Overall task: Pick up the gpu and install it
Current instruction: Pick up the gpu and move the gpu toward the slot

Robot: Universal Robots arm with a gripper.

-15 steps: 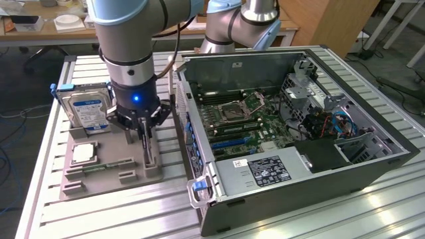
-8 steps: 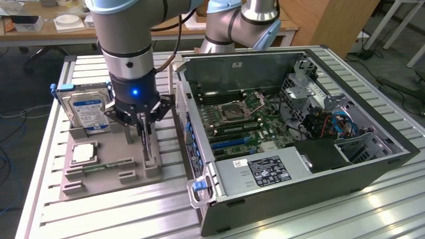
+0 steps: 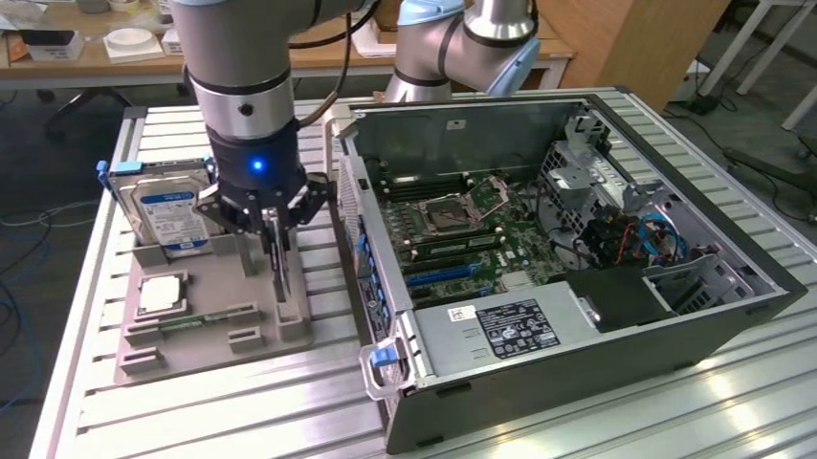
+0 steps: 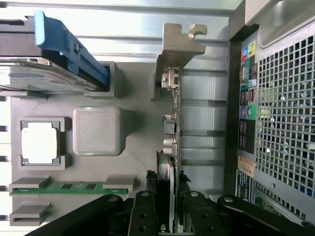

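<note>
Item: gpu (image 3: 278,277), thin rigid circuit card, judged light yet fragile, standing edge-on and upright at the grey holder tray (image 3: 210,287) beside the open computer case (image 3: 664,330); gripper (image 3: 274,237) pinches its upper edge, the sensible hold being bare board, clear of components
</note>
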